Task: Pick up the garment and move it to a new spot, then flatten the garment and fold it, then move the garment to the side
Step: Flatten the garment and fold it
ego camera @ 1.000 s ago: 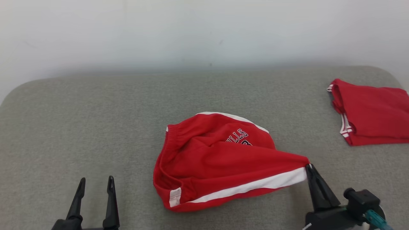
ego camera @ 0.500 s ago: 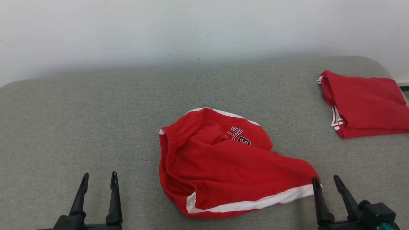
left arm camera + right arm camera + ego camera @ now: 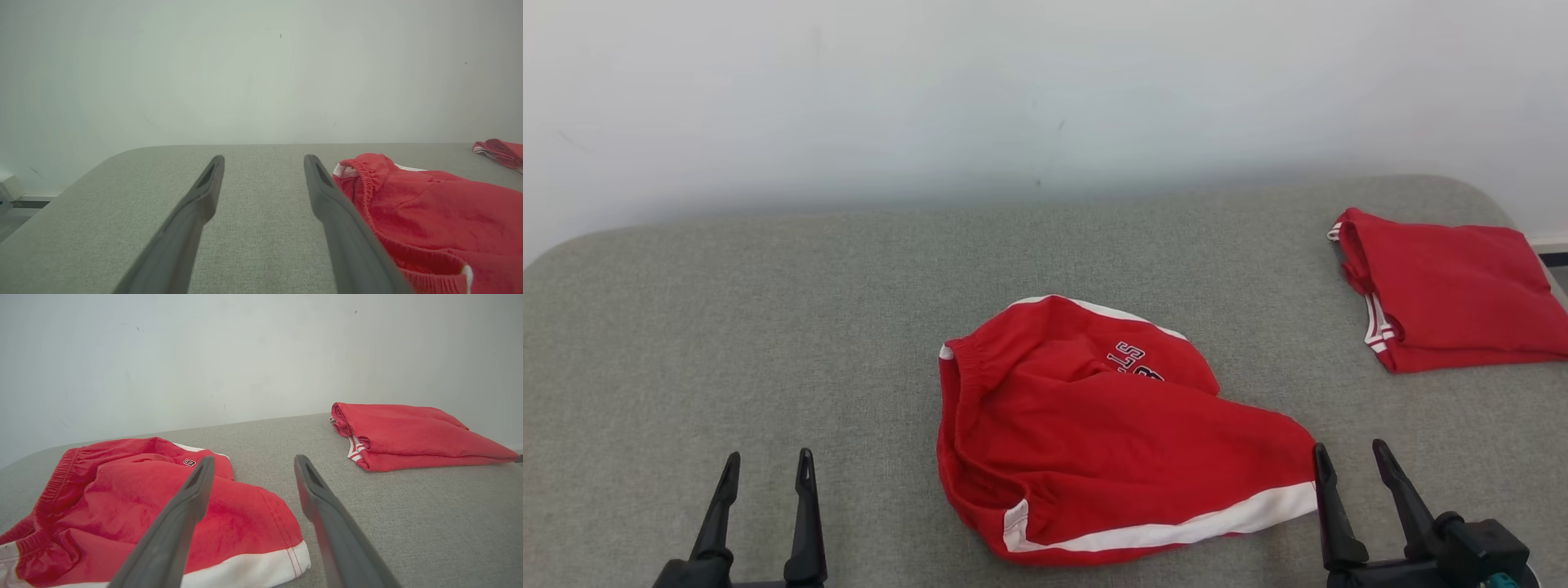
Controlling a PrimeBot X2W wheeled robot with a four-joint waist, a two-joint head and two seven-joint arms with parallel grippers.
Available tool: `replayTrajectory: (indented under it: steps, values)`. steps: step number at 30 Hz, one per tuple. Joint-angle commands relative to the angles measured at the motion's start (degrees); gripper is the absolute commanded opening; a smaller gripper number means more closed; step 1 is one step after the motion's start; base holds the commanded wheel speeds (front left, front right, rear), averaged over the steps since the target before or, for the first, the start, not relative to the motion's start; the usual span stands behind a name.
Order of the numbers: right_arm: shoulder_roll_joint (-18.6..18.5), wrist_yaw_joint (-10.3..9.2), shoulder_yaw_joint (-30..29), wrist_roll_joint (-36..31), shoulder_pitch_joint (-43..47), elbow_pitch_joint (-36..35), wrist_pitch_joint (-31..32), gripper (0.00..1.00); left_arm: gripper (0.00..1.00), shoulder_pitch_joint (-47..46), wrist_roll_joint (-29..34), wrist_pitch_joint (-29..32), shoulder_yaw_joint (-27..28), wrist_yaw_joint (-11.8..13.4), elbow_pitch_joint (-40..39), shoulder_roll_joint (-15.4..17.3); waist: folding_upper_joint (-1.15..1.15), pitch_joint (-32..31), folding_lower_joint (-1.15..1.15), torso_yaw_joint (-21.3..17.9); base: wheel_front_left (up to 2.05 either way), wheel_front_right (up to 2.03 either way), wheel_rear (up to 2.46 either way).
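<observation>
Centre of the grey padded surface [image 3: 768, 327]: item one, the garment [image 3: 1111, 441], red shorts with a white hem band [image 3: 1176, 531], lying free and rumpled, held by nothing. Elastic waistband [image 3: 952, 384] at its left end, bunched and standing up a little. The upper layer is draped over part of the dark lettering [image 3: 1131, 359]. Long axis: I read it as running across my view, from the waistband on my left to the hem corner on my right, with the corner slightly nearer me.

Item two, right gripper [image 3: 1349, 447]: fingers apart, nothing between them, tips just beside the hem corner. Whether the inner finger touches cloth I cannot tell. The garment lies to its left and a little ahead. This is the nearer arm.

Item three, left gripper [image 3: 769, 455]: fingers apart, empty, over bare surface. It is well apart from the waistband, which lies ahead and to its right.

Item four, a second red garment [image 3: 1454, 286]: folded, at the far right edge, well apart from the first.

Item five, pale wall [image 3: 1013, 82]: behind the surface.

Assessment: relocation looks done, flattening not yet begun. I judge the spread turns on pulling along that left-to-right axis, with the right arm on the hem corner and the left arm reaching in to the waistband.
</observation>
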Motion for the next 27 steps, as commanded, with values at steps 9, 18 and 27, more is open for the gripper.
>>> replayTrajectory:
  steps: [9, 18, 27]
  values:
    - [0.9, -0.16, 0.6, -0.3, 0.5, 0.8, -0.7, 1.00, 1.00, 1.1, 1.4, -0.2, -0.3, -0.4, 0.1, -0.1, 0.00, -1.0, 0.00, 0.0, 0.00, 0.00, 0.00]
    - [0.9, -0.16, 1.3, 0.3, 0.4, 1.8, -0.8, 1.00, 1.00, 0.3, 2.2, -0.2, -2.4, -1.1, 1.9, 0.4, 0.00, -1.2, 0.00, 0.1, 0.00, 0.00, 0.00]
    - [-1.3, -0.16, 2.2, 0.9, -0.2, 4.5, -0.8, 1.00, 1.00, -5.1, 1.3, 0.7, -13.7, -2.1, 6.7, 1.8, 0.00, -1.1, 0.00, -1.3, 0.00, 0.00, 0.00]
